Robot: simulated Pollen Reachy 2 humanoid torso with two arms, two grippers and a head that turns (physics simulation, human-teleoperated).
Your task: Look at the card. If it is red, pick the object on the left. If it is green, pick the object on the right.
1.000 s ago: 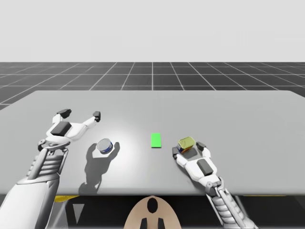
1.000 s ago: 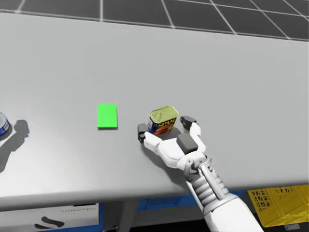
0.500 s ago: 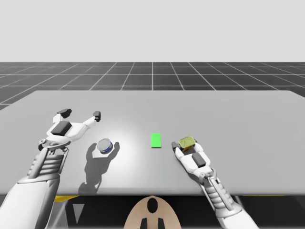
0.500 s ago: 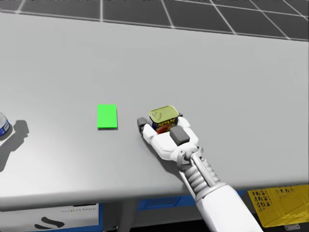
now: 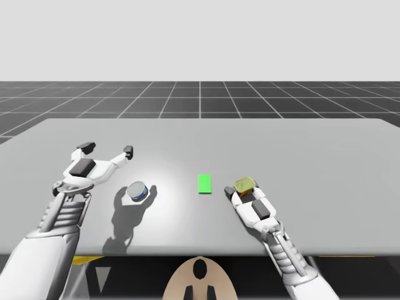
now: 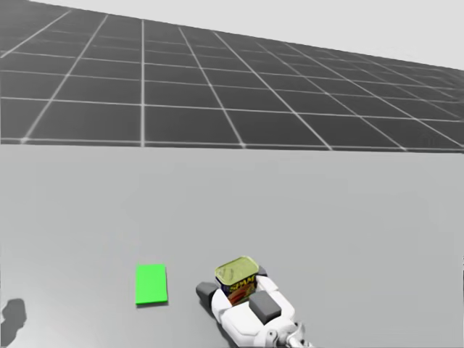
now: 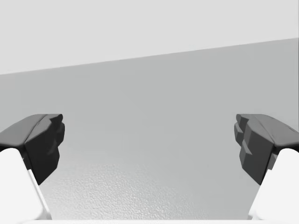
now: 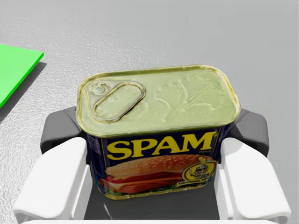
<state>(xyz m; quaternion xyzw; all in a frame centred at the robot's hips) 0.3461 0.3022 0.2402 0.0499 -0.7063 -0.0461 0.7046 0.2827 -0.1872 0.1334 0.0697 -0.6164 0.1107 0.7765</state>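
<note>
Green card (image 5: 204, 184) lies flat on the grey table (image 5: 300, 144), in the middle, between two cans. On its right side, near it but not touching, stands the boxy blue can (image 5: 244, 185) with a gold lid, upright, lid up. My right claw (image 5: 242, 189) is grasping this boxy blue can, with one finger pressed on each side of it. In the right wrist view the dark pads (image 8: 58, 133) hug it from both sides. In the head view the card and the can sit side by side, with the claw around the can. On the left side of the card, a bit farther off, sits the round blue can (image 5: 138, 191) with a silver top, all by itself. My left claw (image 5: 107, 149) hangs above the table, to the left of the round can and behind it, well apart from it. Its two fingers are spread wide, released, with grey table ahead of them.
</note>
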